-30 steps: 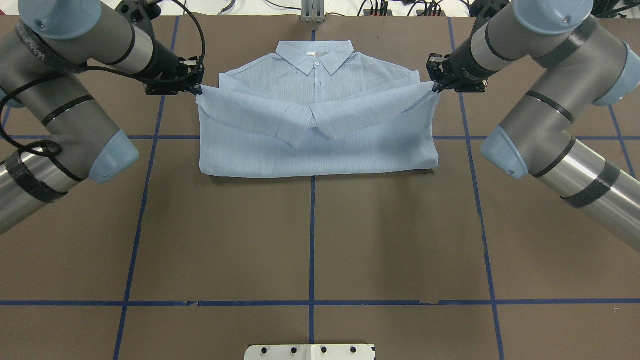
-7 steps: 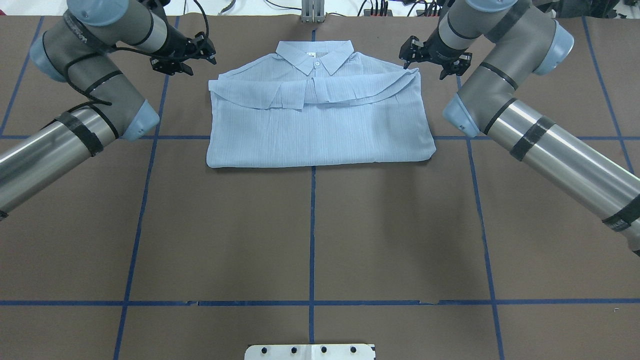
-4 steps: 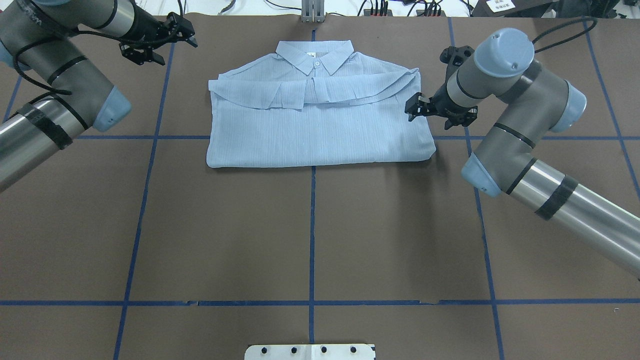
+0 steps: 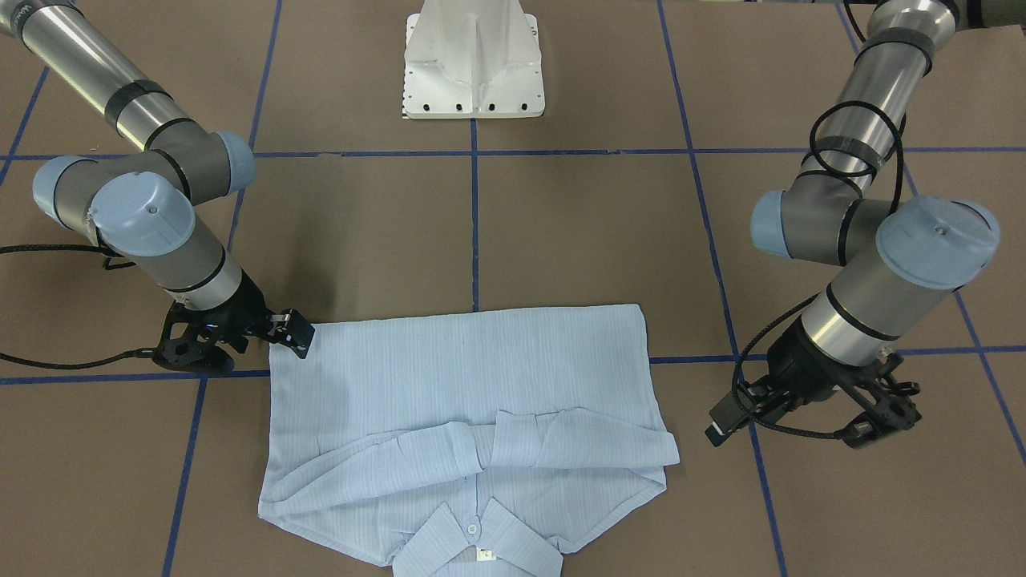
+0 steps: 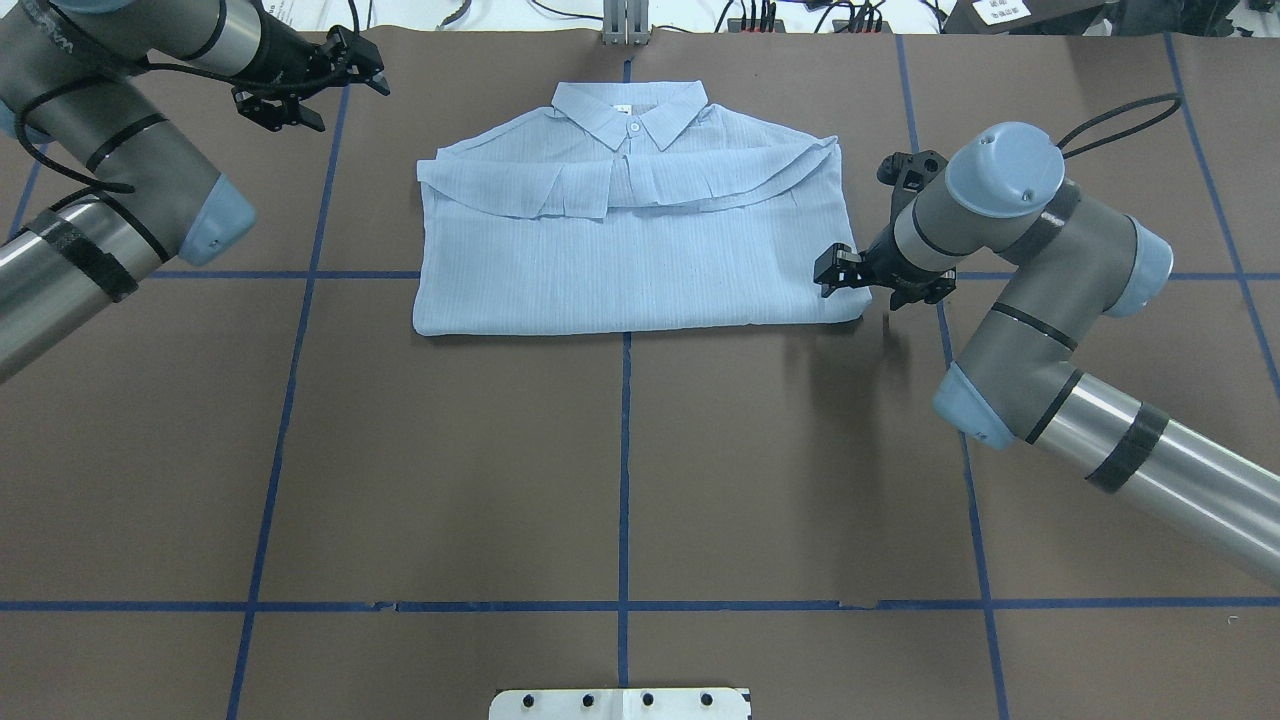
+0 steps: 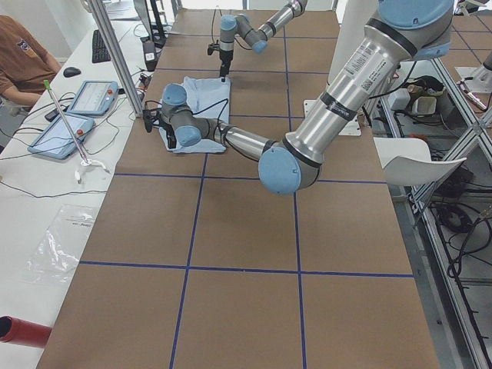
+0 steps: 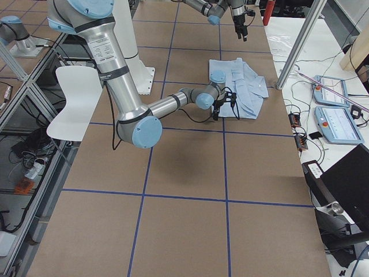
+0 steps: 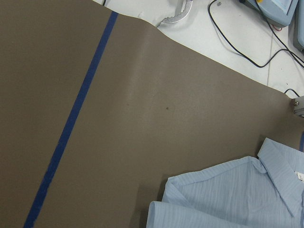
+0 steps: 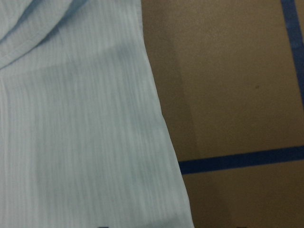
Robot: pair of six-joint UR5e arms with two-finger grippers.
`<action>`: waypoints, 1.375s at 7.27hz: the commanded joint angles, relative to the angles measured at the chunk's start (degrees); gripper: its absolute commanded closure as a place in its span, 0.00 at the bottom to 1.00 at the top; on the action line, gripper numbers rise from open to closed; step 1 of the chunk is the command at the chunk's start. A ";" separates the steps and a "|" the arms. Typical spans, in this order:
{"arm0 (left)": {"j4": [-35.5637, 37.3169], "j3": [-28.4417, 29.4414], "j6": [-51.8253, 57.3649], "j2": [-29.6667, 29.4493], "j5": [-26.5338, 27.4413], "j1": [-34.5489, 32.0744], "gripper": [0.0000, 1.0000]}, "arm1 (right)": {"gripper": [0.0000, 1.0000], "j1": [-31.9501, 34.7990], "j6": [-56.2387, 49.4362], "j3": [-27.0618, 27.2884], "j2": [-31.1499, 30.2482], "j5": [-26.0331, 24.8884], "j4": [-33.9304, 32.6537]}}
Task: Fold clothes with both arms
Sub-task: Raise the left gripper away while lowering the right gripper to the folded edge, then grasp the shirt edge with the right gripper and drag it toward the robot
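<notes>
Right tool (image 5: 868, 284) now down at shirt (image 5: 640, 262) hem corner

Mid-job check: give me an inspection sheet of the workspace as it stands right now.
Surface: brown table cover with a blue tape grid, lying flat.
Job's things: light-blue shirt lies folded, sleeves folded in across the chest, collar at the far edge.
Clutter: nothing seen.
Grippers: right gripper open, low at the shirt's near right corner; left gripper open, off the shirt beyond its far left corner, holding nothing.
Cables: a black cable loops round the left arm; another black cable loops out in the air from the right arm.
Surroundings: white pedestal; side bench with tablets; a seated person.
</notes>
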 commanded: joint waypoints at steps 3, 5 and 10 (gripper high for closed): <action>0.00 -0.03 0.00 0.20 0.15 -0.01 0.01 | 1.00 -0.21 -0.86 1.70 -1.62 0.75 -0.19; 0.00 0.06 0.09 0.73 0.15 -0.09 0.03 | 1.00 -0.03 -0.77 3.90 -2.06 2.15 -1.32; 0.00 -6.26 -0.09 4.33 0.24 -0.18 0.04 | 1.00 -5.63 -0.60 31.53 -25.10 1.99 -7.04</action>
